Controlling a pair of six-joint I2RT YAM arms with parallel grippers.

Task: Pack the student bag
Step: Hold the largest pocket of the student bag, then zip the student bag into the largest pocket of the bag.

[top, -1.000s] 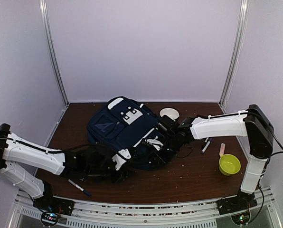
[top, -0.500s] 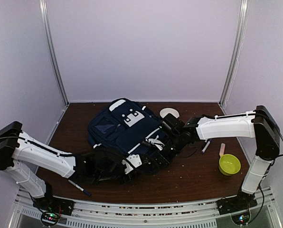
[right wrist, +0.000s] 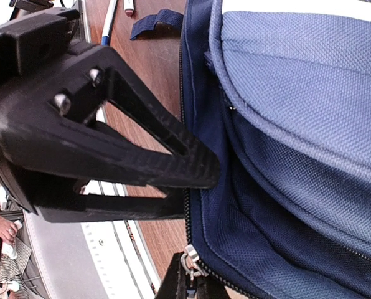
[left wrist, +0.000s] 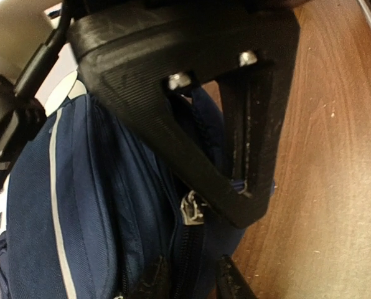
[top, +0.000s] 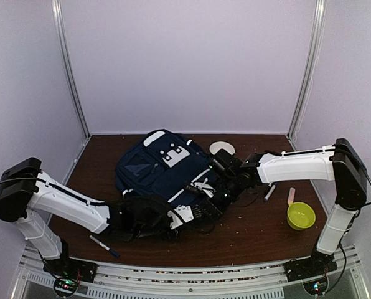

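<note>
— What is taking up the most room?

— The brown desk [top: 260, 233] is carrying everything. Next is the navy backpack [top: 151, 171]. It is lying flat around the middle of the desk, toward the back wall, with its white patches facing up.

— And the arms?

— The left arm [top: 67, 202] is lying low across the near side, its tip at the backpack's near right corner. The right arm [top: 294, 165] is spanning the right half of the desk, its tip at the same end of the backpack. The two tips are sitting close together there.

— How are the pincers standing?

— The left pincer [left wrist: 240, 244] is straddling the backpack's zipped edge, fingers narrowed, with blue fabric sitting in the gap. I cannot tell whether it is gripping the fabric. The right pincer [right wrist: 187, 246] is holding its fingers pressed together at the seam.

— Anything loose on the desk?

— A yellow bowl [top: 300, 215] is sitting far right, well apart from the backpack. A white disc [top: 223, 148] is lying just behind the backpack's far right corner. A white pen [top: 104, 246] with a blue cap is lying near left, in front of the left arm, and a pale marker [top: 270, 192] is lying beneath the right arm.

— And the smallest things?

— The zipper piece. The right pincer is pinching a metal pull [right wrist: 190, 263] between its tips.
</note>
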